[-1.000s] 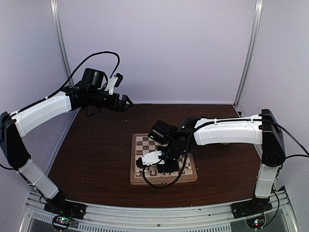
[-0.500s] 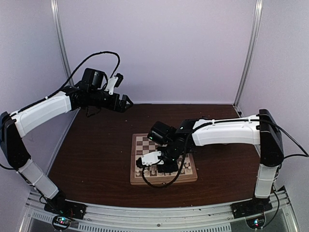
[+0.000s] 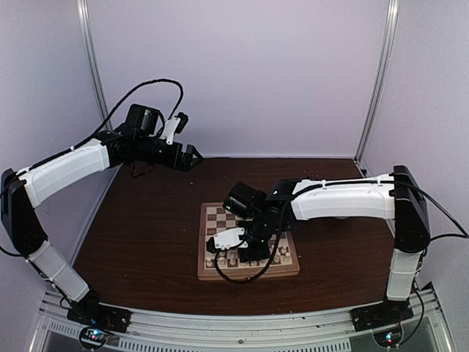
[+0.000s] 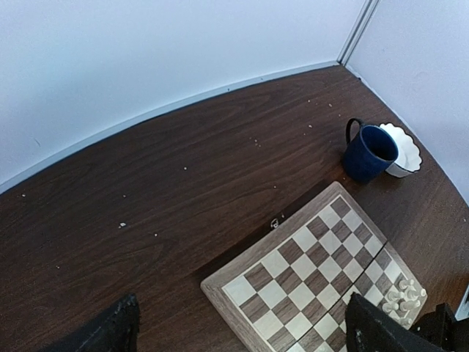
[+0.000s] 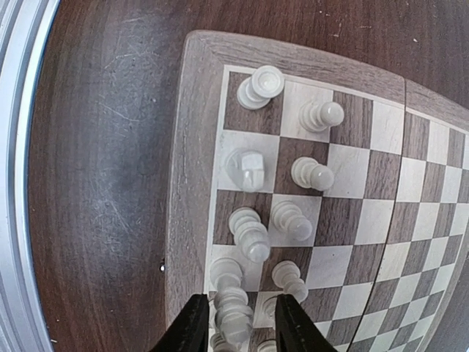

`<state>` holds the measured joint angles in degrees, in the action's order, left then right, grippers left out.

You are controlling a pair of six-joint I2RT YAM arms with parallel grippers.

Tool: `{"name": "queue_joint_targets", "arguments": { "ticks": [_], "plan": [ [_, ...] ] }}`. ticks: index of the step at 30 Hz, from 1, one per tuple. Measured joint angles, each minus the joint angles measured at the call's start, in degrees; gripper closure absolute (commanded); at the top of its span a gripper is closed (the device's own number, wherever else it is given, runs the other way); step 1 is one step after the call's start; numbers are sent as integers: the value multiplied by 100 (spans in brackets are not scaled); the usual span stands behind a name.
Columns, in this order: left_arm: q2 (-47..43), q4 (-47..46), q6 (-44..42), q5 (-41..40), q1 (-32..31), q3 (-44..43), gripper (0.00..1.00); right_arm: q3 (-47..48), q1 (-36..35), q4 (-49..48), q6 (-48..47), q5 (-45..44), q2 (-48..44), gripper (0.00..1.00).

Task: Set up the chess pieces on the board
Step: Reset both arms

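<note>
The right tool hangs low over the middle of the near side of the square wooden chessboard with dark brown and cream checks. Its two black fingers stand parted. A tall cream piece stands upright between them, close to the left finger, with a clear gap to the right one, so the tool is open and grips nothing. Just beyond the fingertips the other small cream-white chess pieces stand in two rows along the board's light wood rim, one to a square. The rest of the checks ahead of this tool are bare.

The left tool hovers high by the back wall, well apart from the board, and its fingers are spread wide around nothing. Below and ahead of it lies the brown wooden surface. Beyond the board's far corner a dark blue mug stands touching a white scalloped bowl.
</note>
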<state>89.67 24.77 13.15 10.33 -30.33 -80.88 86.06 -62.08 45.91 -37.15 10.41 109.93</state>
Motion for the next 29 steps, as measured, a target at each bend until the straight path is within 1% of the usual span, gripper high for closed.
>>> {"name": "queue_joint_targets", "arguments": {
  "ticks": [5,8,10,11,12,13,14,17,19,22,24,26,29],
  "plan": [
    [2,57,-2,-7,0,-11,2,275,22,271,-22,-15,-195,57],
    [2,160,-28,-111,0,-35,2,284,133,378,-20,-42,-671,56],
    [2,256,-70,-184,0,-61,2,286,404,365,4,-61,-1121,53],
    [2,293,-92,-229,0,-79,2,286,612,326,35,-68,-1349,46],
    [2,319,-105,-264,0,-90,2,286,876,269,101,-85,-1572,28],
    [-7,326,-114,-291,0,-92,2,284,1165,192,153,-94,-1775,4],
    [-11,330,-114,-323,0,-92,2,273,1467,96,260,-107,-1958,1],
    [-28,328,-111,-422,0,-90,2,-4,2308,-391,621,-236,-2439,1],
    [-28,328,-109,-461,0,-90,2,-273,2686,-695,942,-531,-2621,1],
    [-26,330,-81,-544,0,-90,2,-538,2778,-1032,1344,-1233,-2579,1],
    [-4,361,-59,-597,0,-105,3,-645,2778,-1158,1506,-1532,-2533,1],
    [72,439,-55,-654,0,-168,2,-763,2793,-1274,1633,-1694,-2557,1],
    [256,608,-59,-671,-4,-332,3,-802,2887,-1366,1777,-1700,-2656,0]
  ]
}}
